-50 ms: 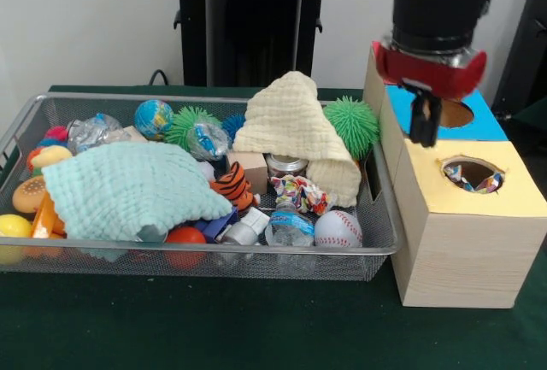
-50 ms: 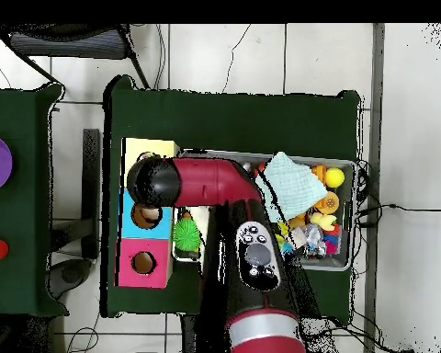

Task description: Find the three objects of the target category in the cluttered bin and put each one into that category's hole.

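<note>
Wooden sorting box point(image 1: 457, 246): stands just beside the bin's end, on the green table cover point(image 1: 256, 323). Yellow top panel point(image 1: 474, 189) with a round hole point(image 1: 471, 171); crumpled patterned wrappers point(image 1: 475, 183) show inside that hole. Blue top panel point(image 1: 461, 115) behind it, with its own hole point(image 1: 454, 114). The overhead view shows a third, pink panel point(image 2: 143, 263) with a hole, in line with the other two.

Gripper point(image 1: 423, 124): hangs from the red and black arm point(image 1: 438, 11) above the box, over the boundary between the blue and yellow panels. Dark fingers point down, close together, nothing seen between them; whether the jaws are fully together cannot be told.

Wire mesh bin point(image 1: 205, 255): crowded with mixed items.
- Crumpled patterned wrapper point(image 1: 299, 192), near the middle, in front of a metal can point(image 1: 285, 166).
- Cream cloth point(image 1: 295, 131), peaked, draped over the can's area.
- Pale green cloth point(image 1: 128, 189), spread over the left half.
- Baseball point(image 1: 338, 228), at the front corner nearest the box.
- Small plastic bottle point(image 1: 291, 225), lying just beside the baseball.
- Green spiky ball point(image 1: 351, 124), at the back, near the box.
- Second green spiky ball point(image 1: 190, 122) and globe ball point(image 1: 154, 118), along the back wall.
- Tiger-striped toy point(image 1: 232, 186), at the green cloth's edge.
- Orange ball point(image 1: 185, 237), at the front wall.
- Yellow and orange toys point(image 1: 26, 208), at the left end.
</note>
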`<state>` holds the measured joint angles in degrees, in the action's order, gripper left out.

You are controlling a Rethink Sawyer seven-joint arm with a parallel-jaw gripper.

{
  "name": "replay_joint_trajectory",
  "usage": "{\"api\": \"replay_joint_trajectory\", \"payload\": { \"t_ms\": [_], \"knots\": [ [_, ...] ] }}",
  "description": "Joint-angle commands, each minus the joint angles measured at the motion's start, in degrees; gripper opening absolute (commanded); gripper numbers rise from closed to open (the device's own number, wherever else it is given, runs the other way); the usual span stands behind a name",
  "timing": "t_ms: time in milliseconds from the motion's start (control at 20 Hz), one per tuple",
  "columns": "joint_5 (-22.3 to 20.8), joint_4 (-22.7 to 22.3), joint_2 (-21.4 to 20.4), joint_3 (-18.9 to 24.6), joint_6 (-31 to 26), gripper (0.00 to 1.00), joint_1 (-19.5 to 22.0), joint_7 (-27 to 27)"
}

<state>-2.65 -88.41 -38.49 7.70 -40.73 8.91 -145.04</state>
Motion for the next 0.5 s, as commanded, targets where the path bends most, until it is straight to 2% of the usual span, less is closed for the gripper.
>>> {"api": "replay_joint_trajectory", "payload": {
  "t_ms": [50, 150, 250, 450, 500],
  "knots": [
    [3.64, -7.21, -11.41, 6.39, -15.74, 0.0, 6.05, 11.13],
    [4.6, -6.94, -12.03, 7.8, -15.42, 0.0, 7.32, 11.16],
    [2.5, -4.71, -11.97, 7.39, -14.4, 0.0, 7.35, 11.6],
    [-1.49, -2.06, -7.89, 8.77, -6.4, 0.0, 9.74, 13.83],
    [-1.79, -2.6, -7.85, 9.33, -5.24, 0.0, 10.31, 14.33]
  ]
}}
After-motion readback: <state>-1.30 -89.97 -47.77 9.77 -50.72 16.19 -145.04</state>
